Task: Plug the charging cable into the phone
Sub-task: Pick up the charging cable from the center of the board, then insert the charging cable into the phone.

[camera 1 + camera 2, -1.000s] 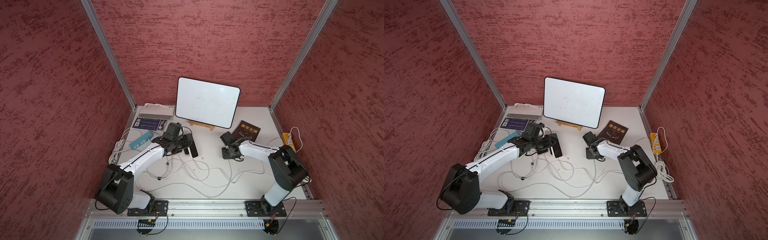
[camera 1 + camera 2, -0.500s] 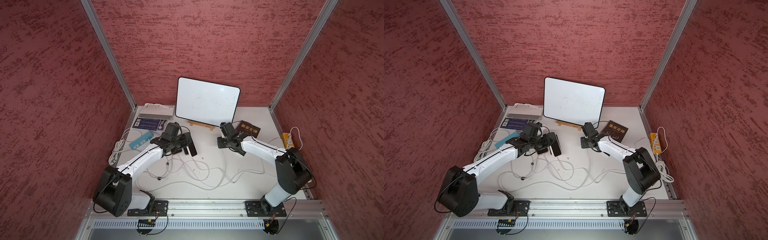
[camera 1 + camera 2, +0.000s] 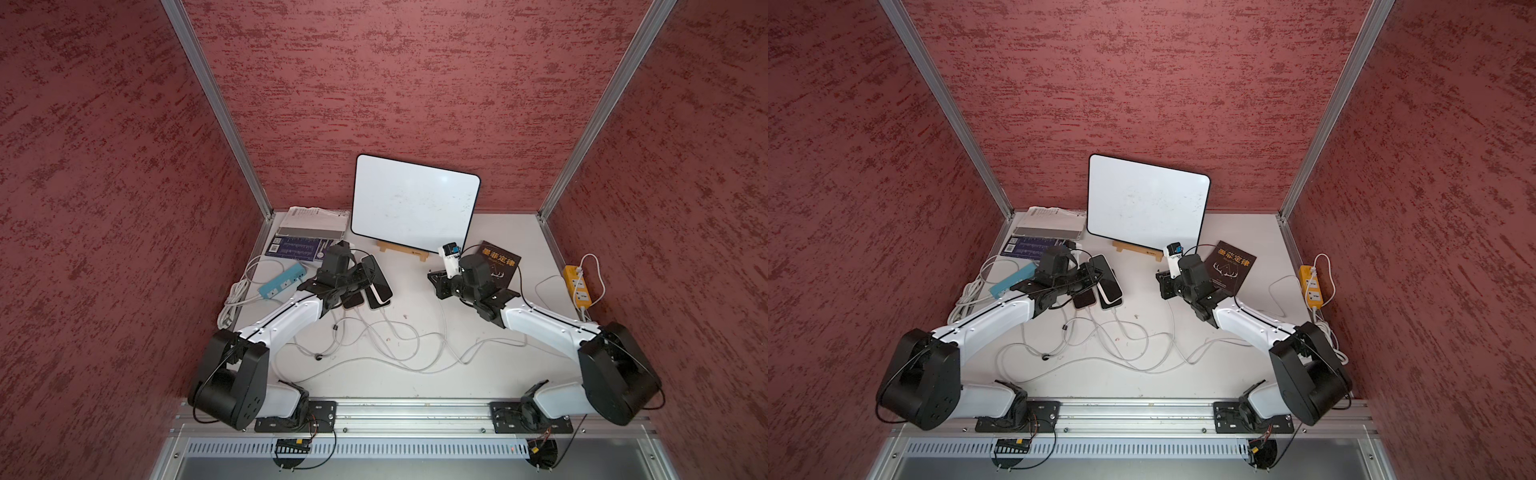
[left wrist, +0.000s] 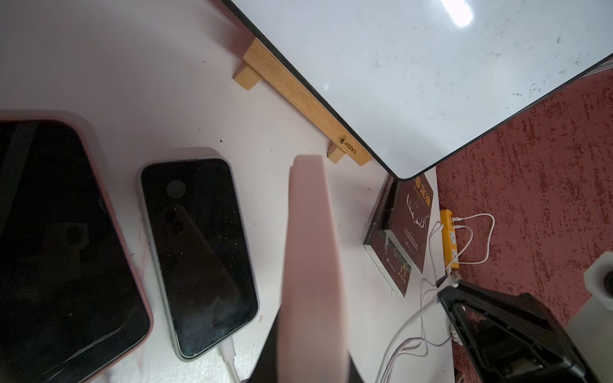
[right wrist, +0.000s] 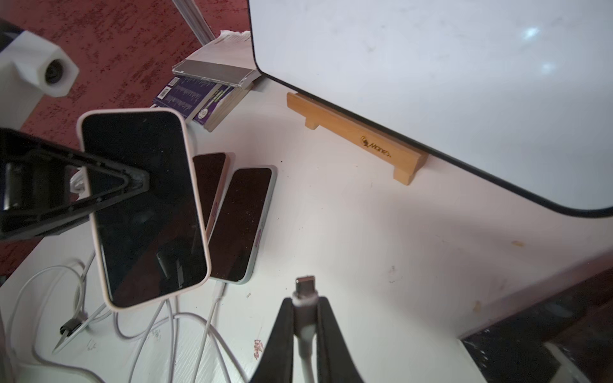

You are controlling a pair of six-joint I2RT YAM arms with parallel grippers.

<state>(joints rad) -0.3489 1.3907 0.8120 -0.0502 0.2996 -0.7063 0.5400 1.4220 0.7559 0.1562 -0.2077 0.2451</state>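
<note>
My left gripper [image 3: 360,277] [image 3: 1089,277] is shut on a phone in a pale pink case [image 3: 377,275] [image 3: 1108,275], held off the table with its dark screen up. In the left wrist view the phone's pink edge [image 4: 310,232] runs out from my left gripper [image 4: 313,335]. The right wrist view shows that phone [image 5: 142,205] ahead and to one side. My right gripper [image 5: 305,303] [image 3: 437,283] is shut on the plug [image 5: 306,287] of a white charging cable [image 3: 443,328], metal tip pointing toward the phone, a gap apart.
Two more phones [image 4: 199,255] [image 4: 66,252] lie under the held one, the green-cased one with a cable in it. Loose white cables [image 3: 374,345] tangle mid-table. A whiteboard [image 3: 415,203], black book [image 3: 498,262], yellow power strip [image 3: 577,286], blue power strip [image 3: 282,282] and books [image 3: 307,237] ring the back.
My right gripper has risen off the table with the cable plug and swung left toward the phone. The left gripper has raised the phone slightly.
</note>
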